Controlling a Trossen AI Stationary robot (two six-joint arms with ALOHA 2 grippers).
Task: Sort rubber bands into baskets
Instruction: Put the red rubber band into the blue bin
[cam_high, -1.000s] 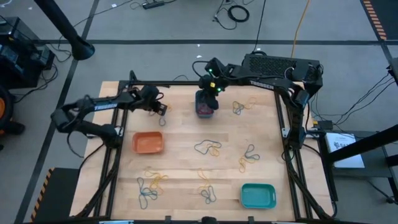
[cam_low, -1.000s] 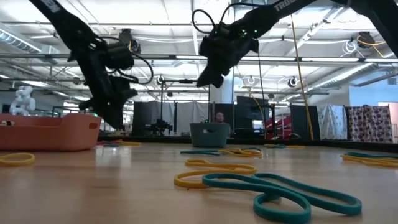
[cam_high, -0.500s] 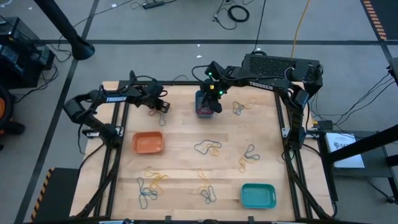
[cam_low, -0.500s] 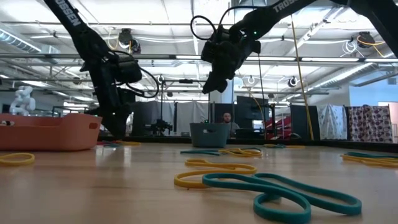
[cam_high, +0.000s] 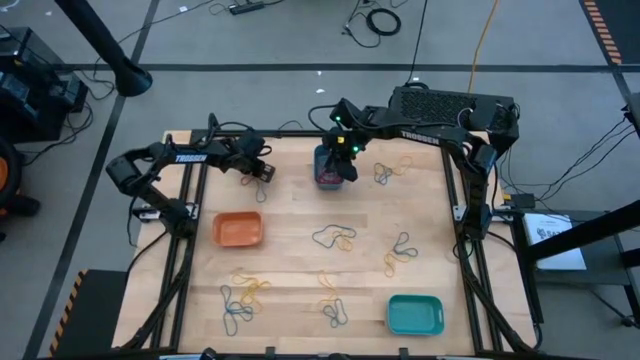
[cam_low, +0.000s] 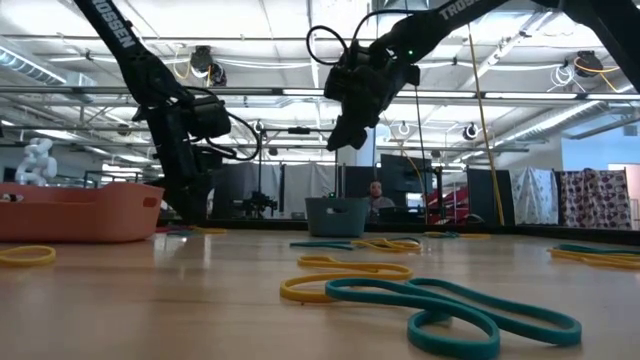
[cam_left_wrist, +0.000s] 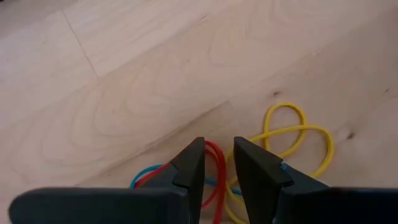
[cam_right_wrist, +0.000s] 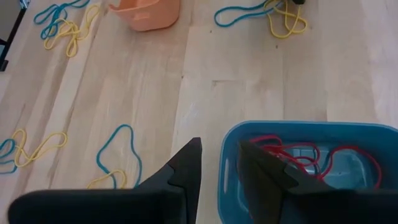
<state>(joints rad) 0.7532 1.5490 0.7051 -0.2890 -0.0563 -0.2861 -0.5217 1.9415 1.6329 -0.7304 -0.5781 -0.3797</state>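
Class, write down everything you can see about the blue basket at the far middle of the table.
The blue basket is a small rectangular tray of smooth plastic with rounded corners and a raised rim. It sits flat on the wooden table, near the far edge. Red rubber bands lie tangled inside. The right gripper hangs over its rim, holding nothing.

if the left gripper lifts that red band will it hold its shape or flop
Likely flop: the red band is a thin loop lying limp on the table between the left gripper fingers. It crosses the yellow band and a blue one, so it may drag them along. Probably very light.
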